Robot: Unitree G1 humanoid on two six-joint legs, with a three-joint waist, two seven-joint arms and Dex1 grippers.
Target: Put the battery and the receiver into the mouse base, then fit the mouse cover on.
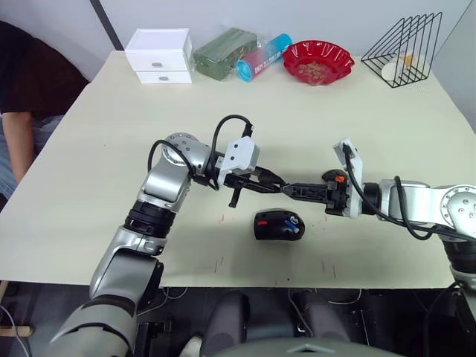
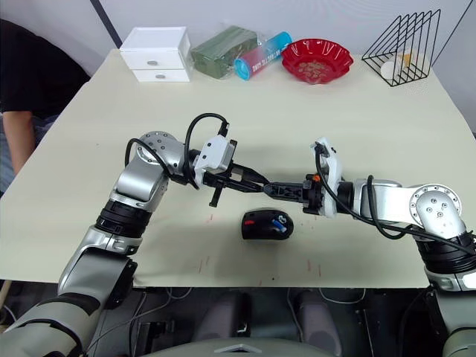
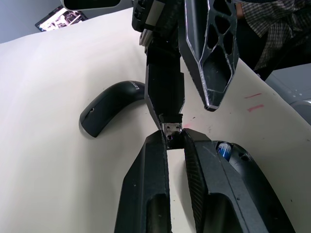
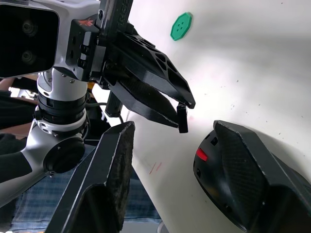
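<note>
Battery step looks done: the small blue and silver-white cylindrical battery [image 1: 295,221] sits inside the black oval mouse base with the red patch [image 1: 279,224], centre of the head view, just below where the two grippers meet.

Receiver not yet in. Left gripper [image 3: 174,137] is nearly closed, pinching a tiny black-and-metal piece [image 3: 172,129], my read: the receiver. It hangs well above the base.

Right gripper [image 4: 171,133] is part open and empty, its fingers straddling the left fingertips.

Thin glossy black curved mouse cover [image 3: 108,104] lies on the cream table [image 1: 111,163], upper left in the left wrist view, untouched.

Left: seat receiver, fit cover.
</note>
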